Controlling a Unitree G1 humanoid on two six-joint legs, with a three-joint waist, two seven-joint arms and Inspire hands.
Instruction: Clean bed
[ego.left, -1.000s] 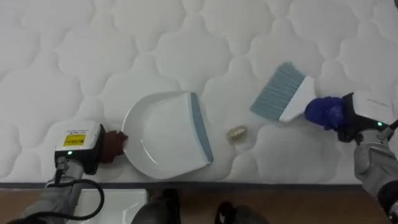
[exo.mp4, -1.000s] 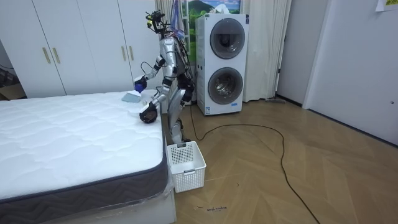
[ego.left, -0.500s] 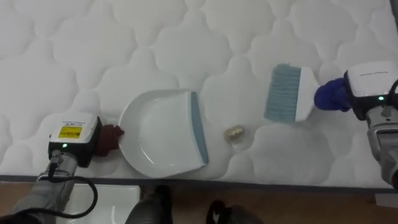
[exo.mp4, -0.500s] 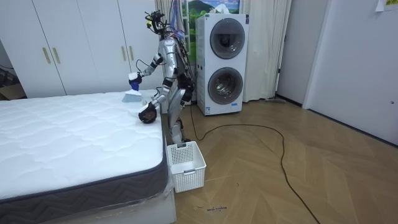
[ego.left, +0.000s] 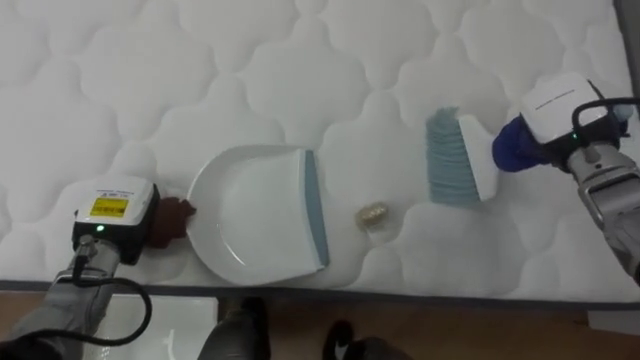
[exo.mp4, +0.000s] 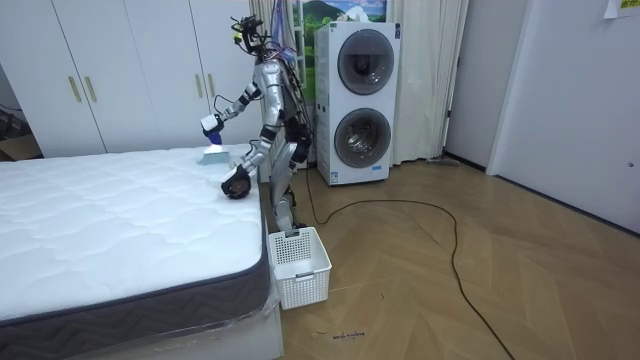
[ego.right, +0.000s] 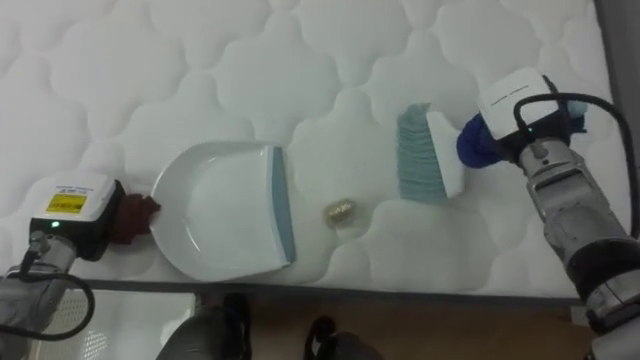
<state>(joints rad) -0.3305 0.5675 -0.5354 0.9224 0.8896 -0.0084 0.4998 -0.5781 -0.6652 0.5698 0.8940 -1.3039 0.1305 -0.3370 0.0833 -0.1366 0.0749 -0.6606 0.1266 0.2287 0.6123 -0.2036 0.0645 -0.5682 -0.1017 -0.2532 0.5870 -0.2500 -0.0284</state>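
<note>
Robot's parked at the side of the bed near its corner, facing the white quilted mattress (ego.left: 250, 70), with a white plastic basket (exo.mp4: 298, 265) on the wood floor by its feet. A stacked pair of washing machines (exo.mp4: 360, 100) stands behind it, and white wardrobes (exo.mp4: 130, 70) run along the wall past the bed.

The left hand (ego.left: 110, 212) sits low at the mattress edge, right on the dark red handle of a white dustpan (ego.left: 255, 215). The handle runs in under the hand, so I honestly can't tell if it's clamped on or just resting there. The pan lies flat on the mattress with its grey-blue lip facing the robot's right.

The right hand (ego.left: 560, 105) is out over the bed and wrapped round the blue handle of a small brush (ego.left: 455, 160). That one has a white head, and its pale blue bristles point back toward the pan. In the room view the brush hangs below that raised hand, down at the mattress surface.

Between the two tools there's one little yellowish scrap (ego.left: 375, 213) on the mattress. It's just beside the pan's lip, not touching it, and a bit further from the bristles.
</note>
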